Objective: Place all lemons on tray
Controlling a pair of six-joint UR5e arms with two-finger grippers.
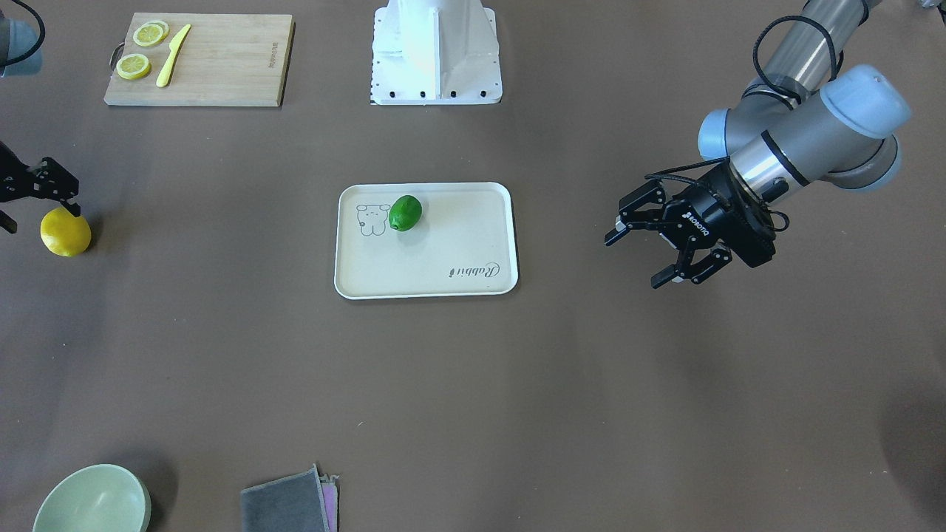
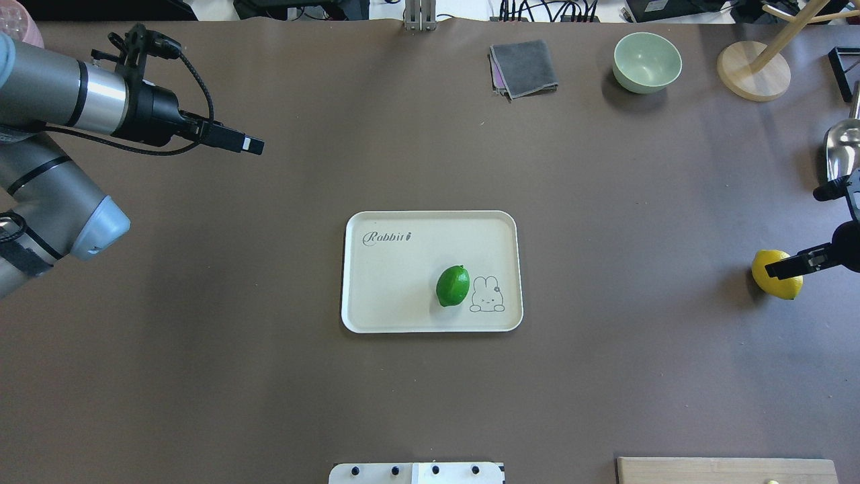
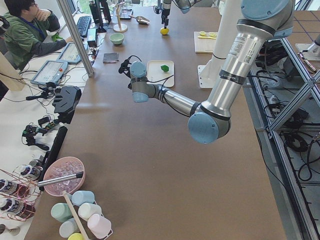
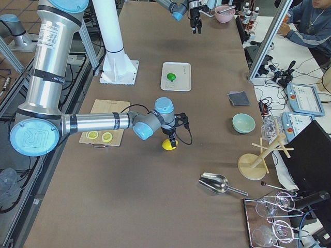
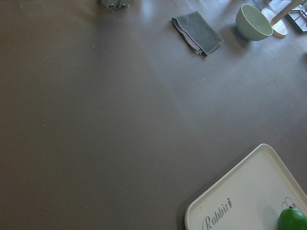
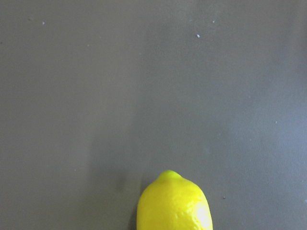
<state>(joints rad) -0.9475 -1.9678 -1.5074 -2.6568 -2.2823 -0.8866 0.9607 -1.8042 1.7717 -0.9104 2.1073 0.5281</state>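
One fruit left to fetch
The green lemon point(image 1: 405, 212) sat on the tray point(image 1: 473, 258). The right gripper point(image 1: 41, 218), jaws open and empty, hung over the yellow lemon point(image 1: 65, 231) on the table point(image 1: 473, 384); the left gripper point(image 1: 637, 258) likewise open, empty. An off-centre pinch could roll it away.

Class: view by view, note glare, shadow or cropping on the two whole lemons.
Right wrist view: yellow lemon cut by the bottom edge, glare at its lower right. Overhead view: small highlight on the green lemon, faint shadow on the tray. Left wrist view: green lemon cropped at the corner.
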